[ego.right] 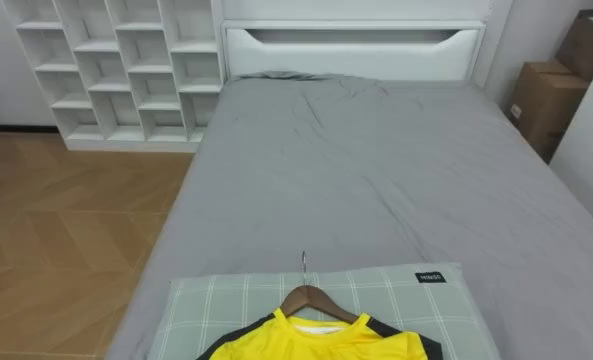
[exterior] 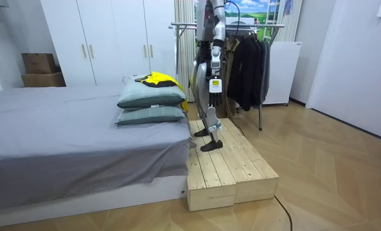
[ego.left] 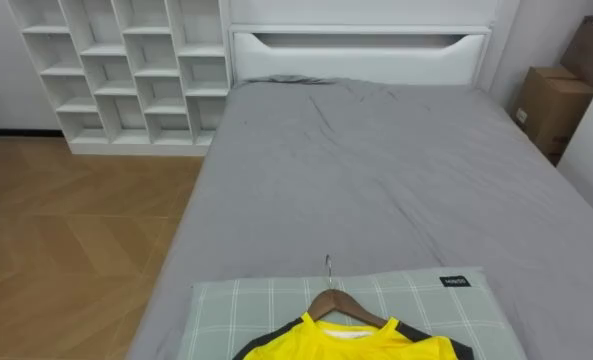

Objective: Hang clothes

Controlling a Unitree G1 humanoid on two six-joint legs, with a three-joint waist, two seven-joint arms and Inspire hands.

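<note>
A yellow shirt [ego.left: 346,345] with dark shoulder trim lies on a wooden hanger [ego.left: 341,303] at the view's bottom edge. The hanger's metal hook [ego.left: 328,268] points up the bed. Both rest on a green checked pillow [ego.left: 236,310]. In the room view the shirt [exterior: 157,79] tops two stacked pillows [exterior: 151,96], and I stand right beside them on a wooden platform [exterior: 229,167], facing the bed. My left hand [exterior: 214,86] hangs at my side, and my right hand [exterior: 194,83] hangs on the far side. A clothes rail [exterior: 235,25] with dark garments [exterior: 248,64] stands behind me.
The grey bed [ego.left: 376,170] stretches ahead to a white headboard [ego.left: 356,55]. A white cube shelf [ego.left: 126,70] stands at the far left over wooden floor [ego.left: 66,240]. Cardboard boxes [ego.left: 551,100] sit at the far right. A white cabinet [exterior: 283,70] stands beside the rail.
</note>
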